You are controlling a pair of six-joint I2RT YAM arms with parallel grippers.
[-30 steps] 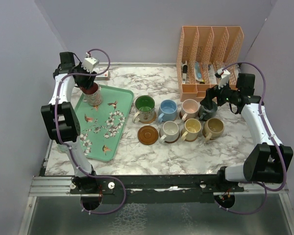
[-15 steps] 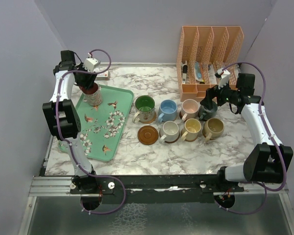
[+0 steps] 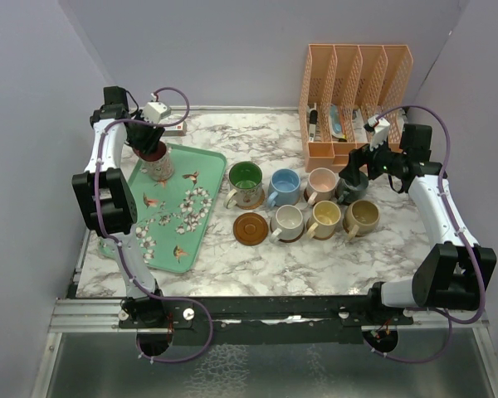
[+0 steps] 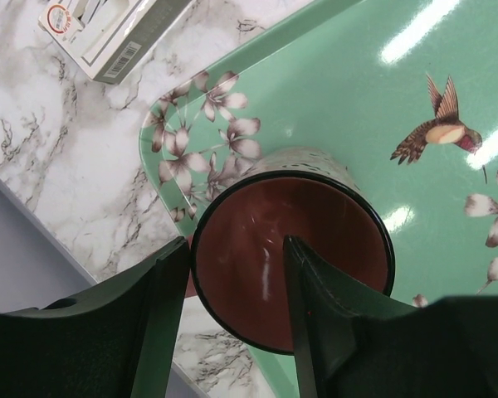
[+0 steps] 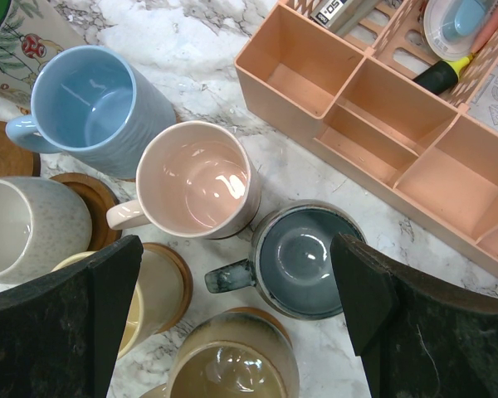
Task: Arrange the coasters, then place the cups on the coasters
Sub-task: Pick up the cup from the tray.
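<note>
A red-lined cup [image 4: 315, 240] [image 3: 156, 159] stands at the far-left corner of the mint tray [image 4: 357, 99]. My left gripper [image 4: 236, 245] [image 3: 148, 143] straddles its rim, one finger outside against the wall and one inside, with a gap still showing: half open. My right gripper [image 5: 236, 249] [image 3: 354, 176] hangs wide open over the dark grey-teal cup [image 5: 307, 257]. Around it stand the pink [image 5: 195, 178], blue [image 5: 87, 104], cream [image 5: 25, 228], yellow [image 5: 153, 290] and tan [image 5: 232, 365] cups, and a green cup [image 3: 245, 178]. One bare coaster [image 3: 251, 228] lies in front of the green cup.
A peach desk organizer [image 3: 353, 83] [image 5: 382, 124] with pens stands close behind the right gripper. A small white box [image 4: 116, 33] lies on the marble just beyond the tray's corner. Purple walls close in on both sides.
My left wrist has come down slightly over the red cup and its fingers have narrowed a little. The right arm and the cups have not moved.
</note>
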